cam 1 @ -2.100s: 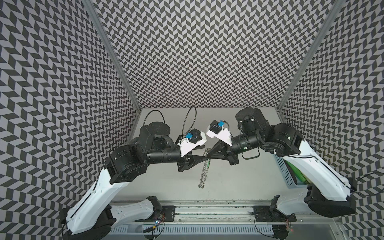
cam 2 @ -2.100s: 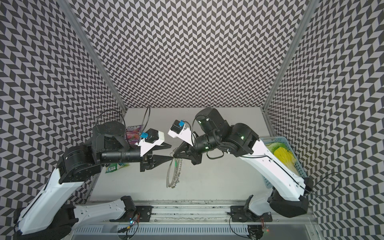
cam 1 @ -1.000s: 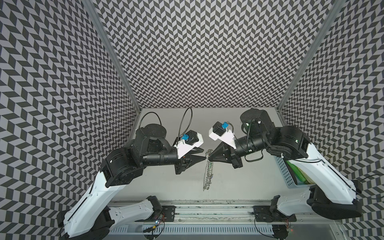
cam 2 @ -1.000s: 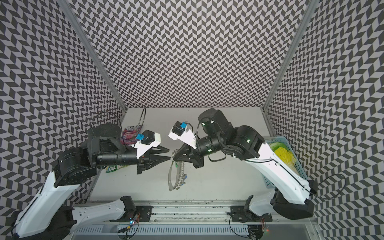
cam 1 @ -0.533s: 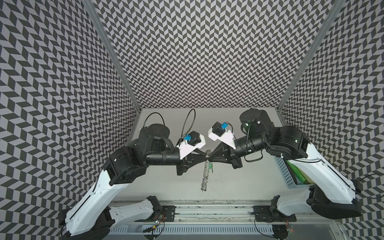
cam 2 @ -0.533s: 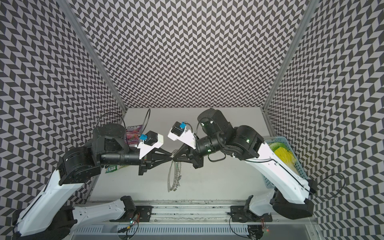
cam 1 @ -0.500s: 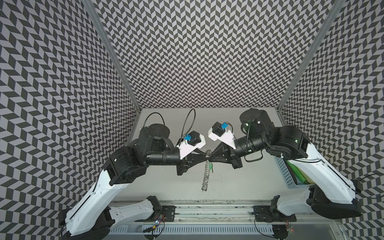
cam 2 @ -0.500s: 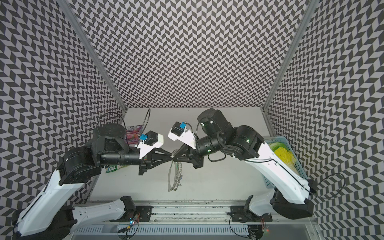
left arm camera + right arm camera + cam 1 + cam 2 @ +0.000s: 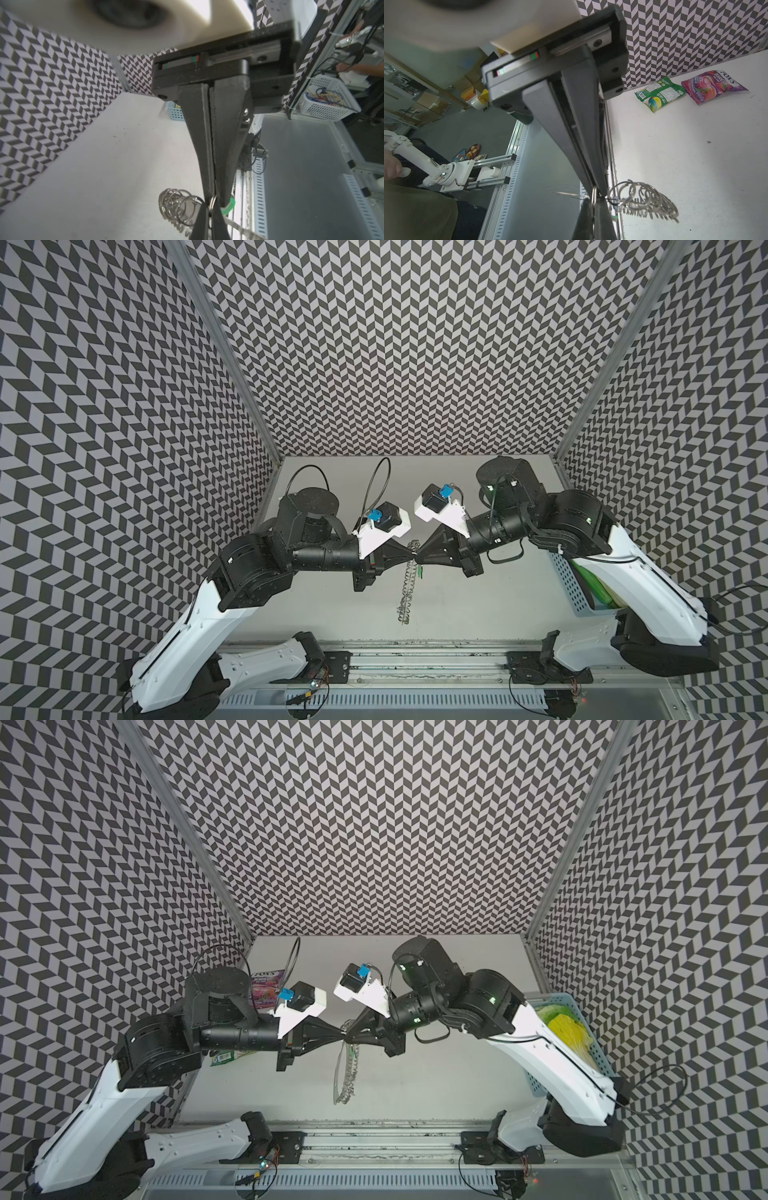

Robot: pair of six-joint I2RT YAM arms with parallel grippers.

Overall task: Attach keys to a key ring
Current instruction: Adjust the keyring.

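As left tool [image 9: 410, 557] and right tool [image 9: 418, 558] meet tip-to-tip, both pinching key ring [image 9: 407, 593] hanging below

Black-and-white chevron walls [image 9: 374, 344], silver key ring [image 9: 407, 589], green-tagged keys [image 9: 229, 206], purple bag [image 9: 712, 85], blue basket [image 9: 175, 113]

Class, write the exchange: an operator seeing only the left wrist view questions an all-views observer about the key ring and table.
Operator: I see a few silver wire rings. The rest?
Observer: In a top view the long, many-looped silver key ring hangs below where left gripper and right gripper meet tip to tip.
Operator: Anything else on the table?
Observer: The right wrist view shows a green snack bag and a purple snack bag by the patterned wall.
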